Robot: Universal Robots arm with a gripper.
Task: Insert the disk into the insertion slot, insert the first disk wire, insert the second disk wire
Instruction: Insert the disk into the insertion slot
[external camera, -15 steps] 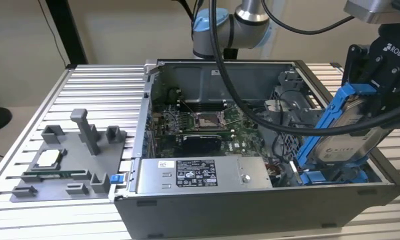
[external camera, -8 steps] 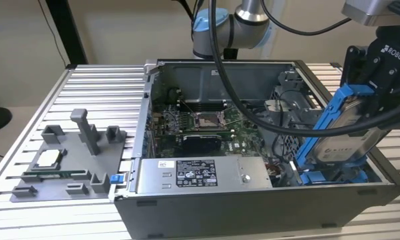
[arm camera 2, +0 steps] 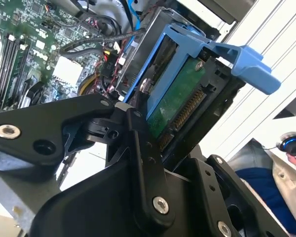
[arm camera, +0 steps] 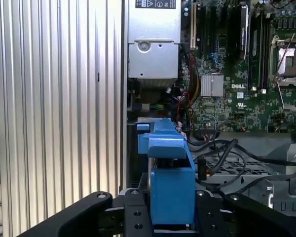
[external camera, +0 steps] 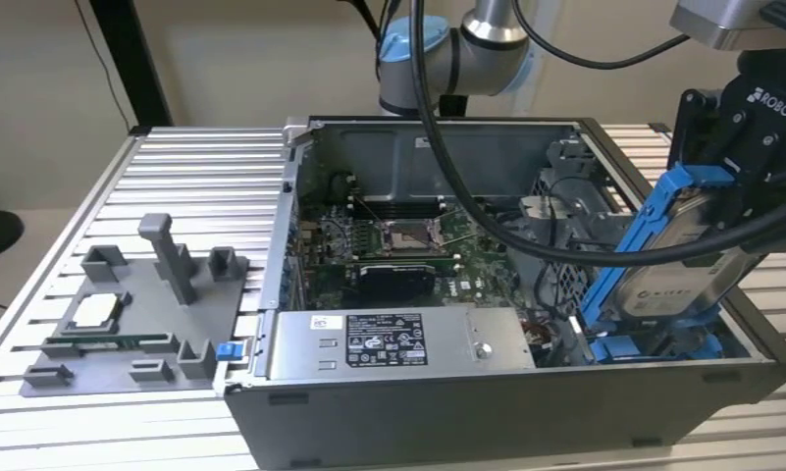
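Ribbed aluminium table [external camera: 170, 177]; pincer [external camera: 714, 192] grips blue-framed disk [external camera: 667, 280].

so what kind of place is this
Likely a robotics lab bench: an open computer case on a ribbed aluminium table, a grey fixture plate beside it, and a robot arm whose hand holds the disk.
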